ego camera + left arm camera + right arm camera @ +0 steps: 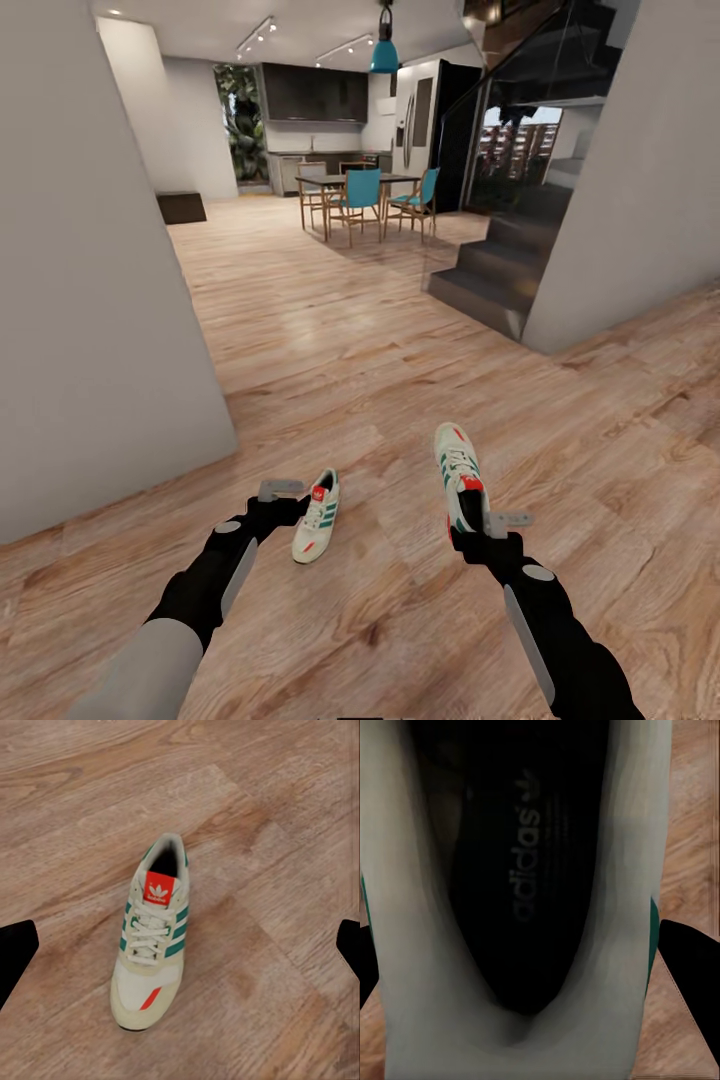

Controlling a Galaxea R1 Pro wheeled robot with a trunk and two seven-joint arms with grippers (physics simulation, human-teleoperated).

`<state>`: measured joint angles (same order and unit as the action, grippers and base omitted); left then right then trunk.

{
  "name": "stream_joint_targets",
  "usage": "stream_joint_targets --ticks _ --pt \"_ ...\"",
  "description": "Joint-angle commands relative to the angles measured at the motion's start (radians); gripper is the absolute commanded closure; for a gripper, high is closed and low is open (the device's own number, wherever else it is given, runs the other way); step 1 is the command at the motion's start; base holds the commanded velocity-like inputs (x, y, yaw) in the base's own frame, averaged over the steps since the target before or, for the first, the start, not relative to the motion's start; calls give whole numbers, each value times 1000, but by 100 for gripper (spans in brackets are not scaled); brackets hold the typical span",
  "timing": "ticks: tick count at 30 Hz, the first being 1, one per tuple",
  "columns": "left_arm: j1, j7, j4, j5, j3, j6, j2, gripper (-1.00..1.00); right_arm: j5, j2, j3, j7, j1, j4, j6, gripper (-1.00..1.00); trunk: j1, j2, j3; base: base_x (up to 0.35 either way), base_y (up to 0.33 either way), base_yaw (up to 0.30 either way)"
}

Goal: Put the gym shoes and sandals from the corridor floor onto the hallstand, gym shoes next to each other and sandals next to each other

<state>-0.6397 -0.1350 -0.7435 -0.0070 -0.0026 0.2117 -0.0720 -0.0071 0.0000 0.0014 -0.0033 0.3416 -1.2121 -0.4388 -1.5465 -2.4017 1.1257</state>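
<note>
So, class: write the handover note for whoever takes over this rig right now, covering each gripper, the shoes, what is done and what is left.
Right gripper: at the heel of one gym shoe, fingers either side of it in the right wrist view; it is clamped, and lifted off the corridor floor.
Left gripper: open, empty, above the other gym shoe, which lies on the floor between its fingers.
Done: nothing on the rack yet.
Left: secure the other gym shoe, find the sandals and the hallstand, place each pair side by side.
</note>
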Motion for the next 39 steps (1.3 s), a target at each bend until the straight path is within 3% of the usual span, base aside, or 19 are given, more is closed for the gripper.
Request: stream_joint_targets --ticks 1,12,23,39 --pt "0 -3 -2 -1 1 6 0 -100 -1 0 0 0 0 -1 -5 100 0 0 0 0 0 -244" --pt "0 -3 -2 -1 1 6 0 -100 -1 0 0 0 0 -1 -5 100 -34 -63 22 0 0 -270" --pt "0 -3 -2 -1 1 8 0 -100 -1 0 -3 0 0 -1 -5 100 -34 -63 15 17 0 -276" --pt "0 -3 -2 0 3 8 1 -100 -1 0 -3 0 0 -1 -6 100 -34 -63 6 323 0 -276"
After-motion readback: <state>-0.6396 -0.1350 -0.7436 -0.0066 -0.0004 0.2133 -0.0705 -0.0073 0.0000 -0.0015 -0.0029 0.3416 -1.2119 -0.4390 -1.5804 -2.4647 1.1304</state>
